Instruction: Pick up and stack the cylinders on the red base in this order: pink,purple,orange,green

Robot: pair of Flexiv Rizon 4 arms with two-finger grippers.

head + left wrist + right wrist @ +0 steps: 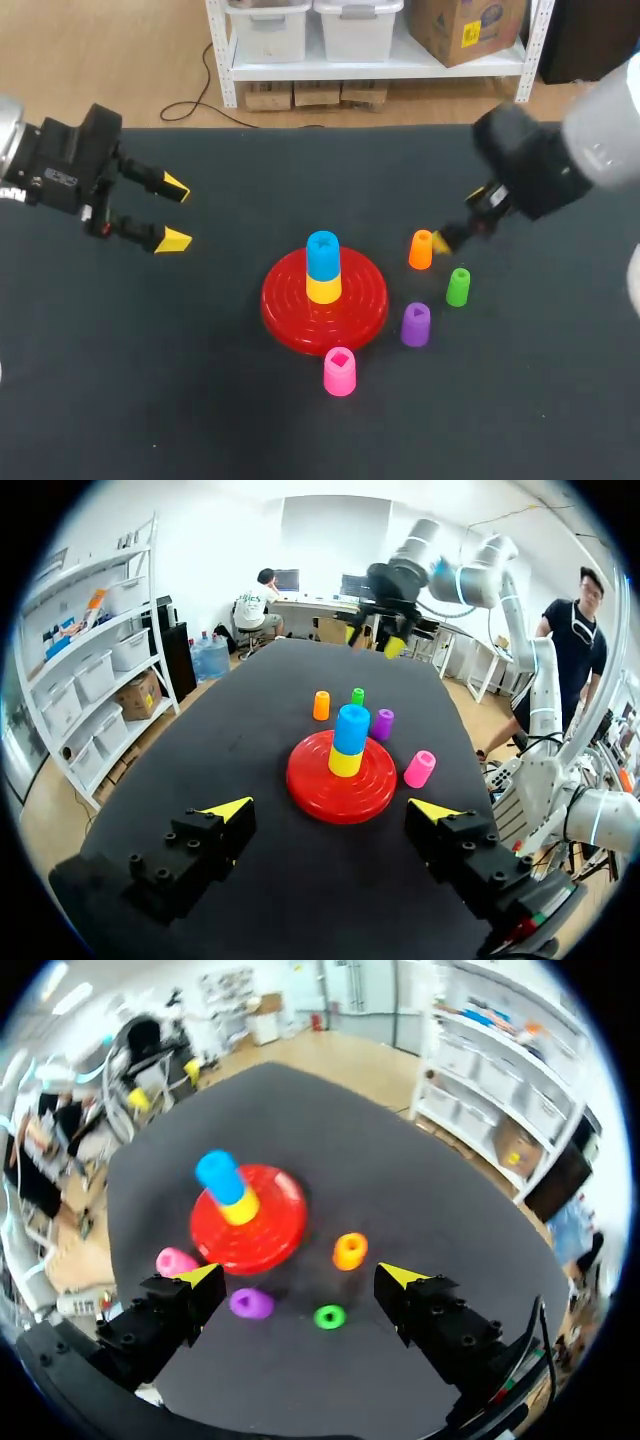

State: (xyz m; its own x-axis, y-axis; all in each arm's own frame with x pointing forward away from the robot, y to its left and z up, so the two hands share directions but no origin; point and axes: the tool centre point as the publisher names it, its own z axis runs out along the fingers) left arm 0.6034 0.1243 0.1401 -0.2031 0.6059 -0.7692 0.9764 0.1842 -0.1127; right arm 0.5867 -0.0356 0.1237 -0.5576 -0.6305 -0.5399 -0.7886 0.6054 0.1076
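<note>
The red base lies mid-table with a yellow cylinder and a blue cylinder stacked on it. In front of the base stands the pink cylinder. To its right stand the purple cylinder, the green cylinder and the orange cylinder. My right gripper hangs open above the orange and green ones, holding nothing. My left gripper is open and empty at the far left.
Dark table surface spreads bare to the left and front of the base. The table's far edge runs behind both arms.
</note>
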